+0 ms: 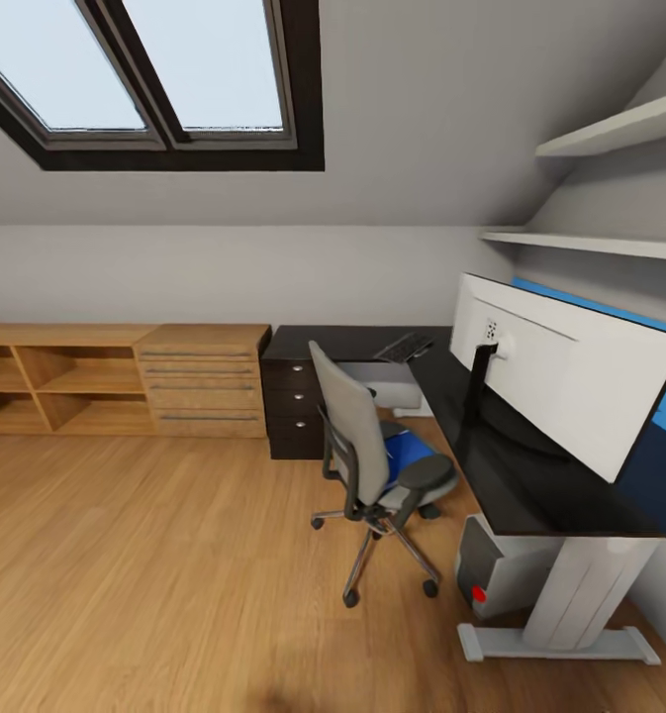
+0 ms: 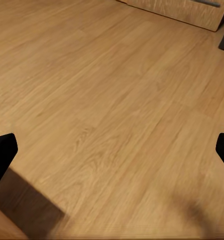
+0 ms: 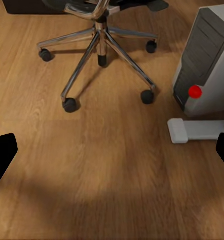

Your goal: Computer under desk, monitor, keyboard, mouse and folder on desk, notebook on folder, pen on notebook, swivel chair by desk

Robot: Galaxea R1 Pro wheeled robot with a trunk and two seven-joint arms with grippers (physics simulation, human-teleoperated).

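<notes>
The swivel chair stands on the floor in the bend of the black desk, with the blue folder lying on its seat. On the desk, the monitor shows its pale back, and the keyboard lies at the far corner. Under the desk's near end sits the computer. The right wrist view shows the chair's chrome base and the computer. My right gripper and left gripper both hang open over bare floor. The mouse, notebook and pen are out of view.
A light wooden cabinet and open shelving run along the back wall. The desk's black drawer unit stands beside them. Its white foot lies on the floor by the computer. Wall shelves hang above the desk.
</notes>
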